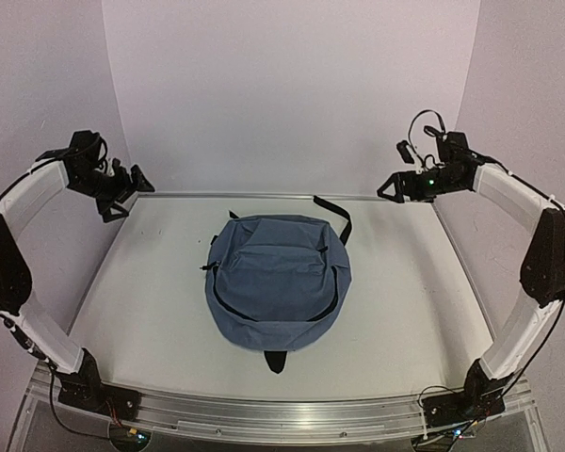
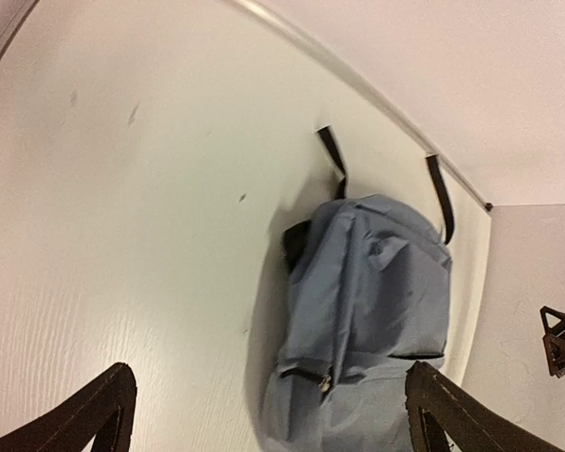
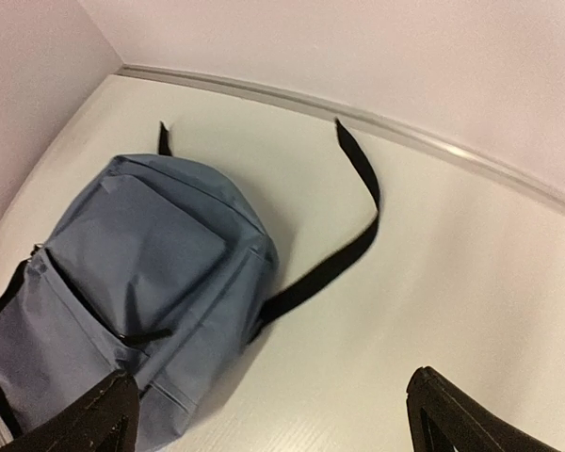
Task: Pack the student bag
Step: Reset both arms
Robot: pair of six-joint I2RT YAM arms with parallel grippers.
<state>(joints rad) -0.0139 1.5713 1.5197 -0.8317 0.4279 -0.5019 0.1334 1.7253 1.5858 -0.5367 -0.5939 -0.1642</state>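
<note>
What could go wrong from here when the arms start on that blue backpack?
First, the student bag lies flat and unanchored on the table; tugging its curved zipper with only the left end effector could drag the bag instead of opening it. Second, its long black strap trails loose toward the far edge, where the right end effector could snag it reaching in.

The gripper hangs open above the worktop. The bag lies ahead of one finger, its strap ahead of the gap.
</note>
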